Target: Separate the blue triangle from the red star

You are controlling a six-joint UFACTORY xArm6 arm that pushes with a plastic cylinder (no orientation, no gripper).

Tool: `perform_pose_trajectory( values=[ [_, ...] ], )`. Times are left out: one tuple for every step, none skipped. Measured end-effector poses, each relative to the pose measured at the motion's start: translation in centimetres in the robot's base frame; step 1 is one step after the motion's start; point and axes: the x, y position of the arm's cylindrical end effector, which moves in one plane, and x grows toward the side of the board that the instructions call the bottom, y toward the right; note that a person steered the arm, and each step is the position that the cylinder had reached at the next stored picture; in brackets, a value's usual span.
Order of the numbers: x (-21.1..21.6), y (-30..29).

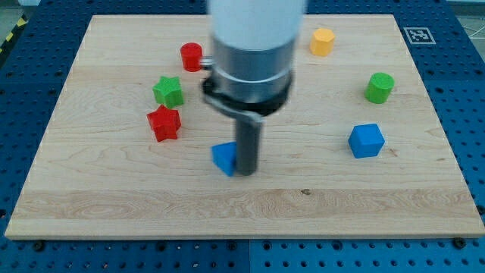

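The blue triangle lies on the wooden board, a little below the board's middle. The red star lies to its upper left, apart from it by about a block's width. My tip stands right against the blue triangle's right side; the rod partly hides that side. The arm's grey and white body fills the view's top centre above the rod.
A green star sits just above the red star. A red cylinder is at the upper left, a yellow block at the top right, a green cylinder and a blue cube at the right. The board rests on a blue perforated table.
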Motion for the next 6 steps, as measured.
perform_pose_trajectory(
  values=[
    [-0.4,-5.7],
    [0.2,-3.1],
    [-0.1,1.0],
    [-2.0,1.1],
    [-3.5,-4.0],
    [-3.2,-8.0]
  ],
)
